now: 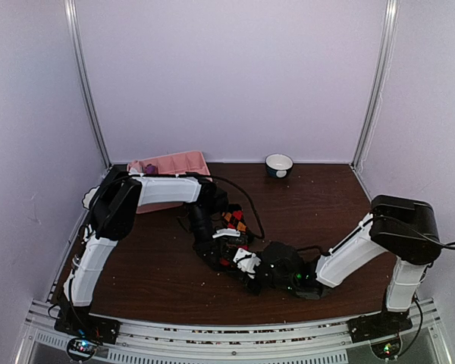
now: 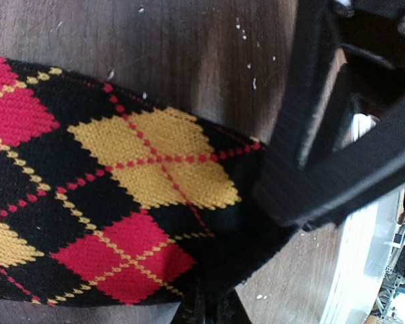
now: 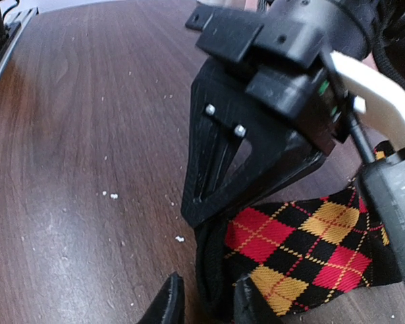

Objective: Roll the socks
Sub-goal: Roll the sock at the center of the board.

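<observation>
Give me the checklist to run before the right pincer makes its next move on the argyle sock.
1. Left pincer shut on the end of the argyle sock: not ok, its fingers are slightly open.
2. Sock edge lies between the fingers of the right pincer: ok.
3. Right pincer clamped on the fabric: not ok, bare table shows beside one finger.
4. Sock rolled: not ok, it lies mostly flat.
5. Bowl away from both pincers: ok.
6. Enough fabric caught for a firm grip: cannot tell.
</observation>
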{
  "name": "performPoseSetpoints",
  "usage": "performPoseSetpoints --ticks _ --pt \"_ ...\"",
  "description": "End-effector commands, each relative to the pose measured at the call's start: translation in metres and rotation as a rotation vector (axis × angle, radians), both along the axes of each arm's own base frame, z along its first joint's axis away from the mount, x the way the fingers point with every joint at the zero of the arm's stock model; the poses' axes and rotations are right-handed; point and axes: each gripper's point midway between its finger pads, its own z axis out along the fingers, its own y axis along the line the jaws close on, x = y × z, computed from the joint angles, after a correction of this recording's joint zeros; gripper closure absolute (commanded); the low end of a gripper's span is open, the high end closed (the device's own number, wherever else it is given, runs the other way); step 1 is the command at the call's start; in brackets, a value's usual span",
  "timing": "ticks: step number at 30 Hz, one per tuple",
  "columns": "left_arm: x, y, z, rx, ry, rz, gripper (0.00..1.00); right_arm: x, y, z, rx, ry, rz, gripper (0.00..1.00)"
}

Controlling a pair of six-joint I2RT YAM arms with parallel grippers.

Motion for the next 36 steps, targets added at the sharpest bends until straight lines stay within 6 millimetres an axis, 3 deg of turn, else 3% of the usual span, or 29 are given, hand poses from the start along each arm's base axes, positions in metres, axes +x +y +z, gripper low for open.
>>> performPoseSetpoints --ticks 1,5,10,16,24,27,32,36 --pt "0.002 0.006 -0.013 0.033 -0.007 -0.021 0.9 0.005 0.004 -0.004 -0.022 0.012 -0.023 0.78" --pt "0.007 0.004 -0.012 0.019 -0.046 -0.021 0.84 0.007 0.005 -0.002 0.005 0.034 -0.047 0.91" --pt "0.012 0.004 -0.008 0.013 -0.091 -0.019 0.8 0.005 0.004 -0.007 0.029 0.089 -0.064 1.0" --pt "0.025 0.011 0.004 -0.003 -0.194 0.015 0.59 0.005 -0.006 -0.018 0.031 0.209 -0.125 1.0" --pt "0.065 0.016 0.07 -0.186 -0.618 0.143 0.55 0.008 -0.024 -0.025 0.134 0.409 -0.207 1.0" --pt "0.057 0.014 0.079 -0.229 -0.603 0.122 0.54 0.011 -0.027 -0.032 0.155 0.486 -0.231 1.0" --pt "0.023 0.007 0.072 -0.335 -0.484 0.025 0.54 0.022 -0.031 -0.04 0.21 0.641 -0.284 1.0" --pt "0.017 0.002 0.067 -0.361 -0.464 -0.006 0.51 0.024 -0.034 -0.039 0.253 0.735 -0.287 1.0"
